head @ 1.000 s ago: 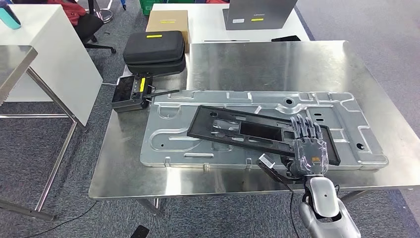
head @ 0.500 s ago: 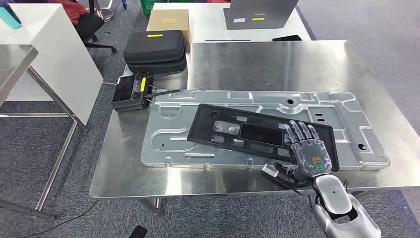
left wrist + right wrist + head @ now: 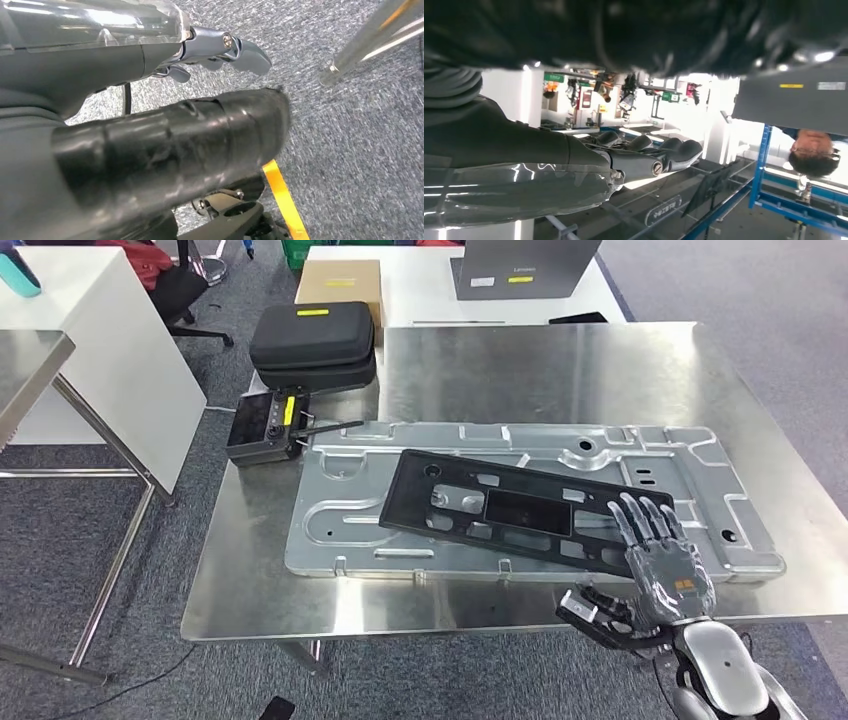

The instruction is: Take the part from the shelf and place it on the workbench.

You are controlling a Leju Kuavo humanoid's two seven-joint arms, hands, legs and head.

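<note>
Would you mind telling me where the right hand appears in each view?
Head view: right hand low on the right, over the workbench's near edge.
Right wrist view: its fingers across the middle.
Left wrist view: left hand above carpet.
Shared landmark: grey laptop with a yellow label, beyond the fingers.

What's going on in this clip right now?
The long black plastic part lies flat on top of a stamped sheet-metal panel on the steel workbench, so the placing looks done. The right robot hand is off the part at the bench's near edge, fingers spread and holding nothing. The left robot hand hangs down over the grey carpet. A black controller and a black zip case sit at the bench's far left.
</note>
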